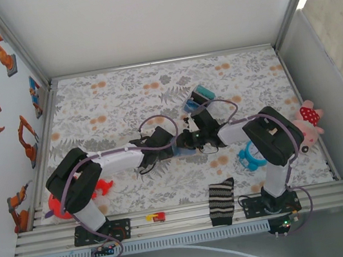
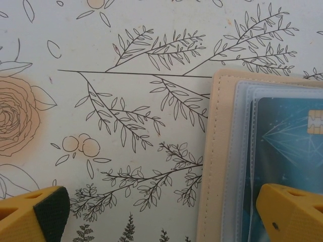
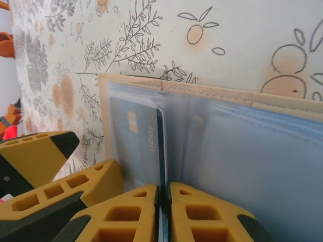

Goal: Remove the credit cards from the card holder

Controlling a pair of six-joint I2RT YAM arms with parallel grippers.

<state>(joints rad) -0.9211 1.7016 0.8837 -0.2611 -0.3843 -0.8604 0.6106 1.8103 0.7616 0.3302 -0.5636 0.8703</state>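
Right wrist: card (image 3: 144, 151) inside right gripper (image 3: 162, 212)

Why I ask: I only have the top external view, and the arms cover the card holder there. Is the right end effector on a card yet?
Observer: Yes. The right end effector is pinched shut on the edge of a dark blue card.
Operator: Is that card out of its pocket?
Observer: It doesn't look so. Its chip end sits behind the clear sleeve of the open card holder.
Operator: And the left end effector?
Observer: The left end effector is wide open, with one finger over the holder and the other over the tablecloth.
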